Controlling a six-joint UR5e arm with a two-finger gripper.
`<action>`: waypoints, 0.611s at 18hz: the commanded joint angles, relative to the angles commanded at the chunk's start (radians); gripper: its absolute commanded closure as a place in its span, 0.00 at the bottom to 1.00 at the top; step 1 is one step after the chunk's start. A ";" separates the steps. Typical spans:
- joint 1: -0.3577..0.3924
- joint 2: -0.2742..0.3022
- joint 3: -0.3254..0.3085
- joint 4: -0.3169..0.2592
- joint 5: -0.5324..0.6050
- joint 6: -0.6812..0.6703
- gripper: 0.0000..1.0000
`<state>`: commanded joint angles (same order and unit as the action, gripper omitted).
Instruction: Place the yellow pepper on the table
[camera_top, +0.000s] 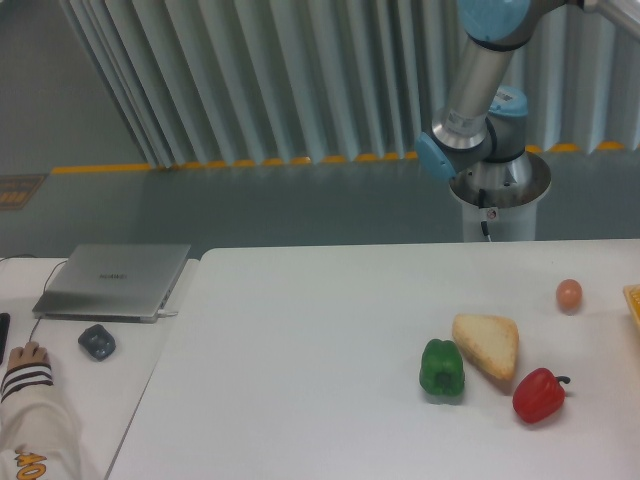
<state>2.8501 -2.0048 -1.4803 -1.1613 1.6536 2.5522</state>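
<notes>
Here the arm (478, 90) shows only its lower joints and grey base at the top right, behind the far edge of the counter (300, 350); its upper links run out past the top of the frame, so the hand is out of view and I cannot tell how far open it is or whether it has hold of anything. The yellow pepper is likewise nowhere to be seen in this view.

On the counter's right half lie a green pepper (441, 368) and, just beside it to the right, a wedge of toasted bread (488, 345); the two look to be touching or nearly so. A red pepper (539, 395) sits near the bread's lower right corner, stem pointing right. Farther back, well apart from these, rests a small brownish egg (569, 294). A sliver of something yellow-orange (634, 305) pokes in at the right edge; too little shows to name it.

To the left stands a smaller whitish desk (90, 400) carrying a closed silver laptop (112, 281) and a dark mouse (97, 342). A person's hand (25, 356) in a striped cuff rests on that desk at the left edge.
</notes>
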 joint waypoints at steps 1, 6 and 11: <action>0.015 -0.003 0.000 -0.001 0.002 0.014 0.00; 0.034 -0.011 -0.009 -0.008 0.003 0.019 0.00; 0.032 -0.020 -0.012 -0.008 0.012 0.013 0.00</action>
<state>2.8824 -2.0248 -1.4926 -1.1689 1.6659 2.5648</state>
